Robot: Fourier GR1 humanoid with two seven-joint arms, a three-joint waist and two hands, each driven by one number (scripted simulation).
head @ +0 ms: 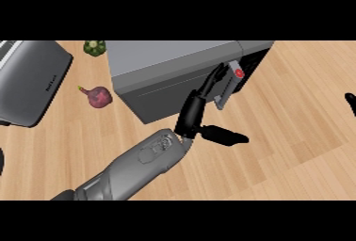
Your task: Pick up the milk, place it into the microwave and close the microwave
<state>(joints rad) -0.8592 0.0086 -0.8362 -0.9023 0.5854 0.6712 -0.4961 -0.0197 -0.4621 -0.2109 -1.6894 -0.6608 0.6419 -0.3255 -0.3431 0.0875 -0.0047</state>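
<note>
one microwave (173, 66), one toaster (31, 82), one green pepper (94, 47), and one purple vegetable (99, 97), possibly a beet.

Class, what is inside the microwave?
Nothing inside shows. Only the microwave's grey top and dark side are visible, with the left hand's straight fingers against it near a red mark. Its shell covers the interior, so milk cannot be confirmed.

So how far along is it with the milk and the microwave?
No milk shows on the counter, so it is probably inside already. The left hand lies flat against the microwave door, which looks shut or nearly so. Left: perhaps a last push, then pulling the hand away.
</note>
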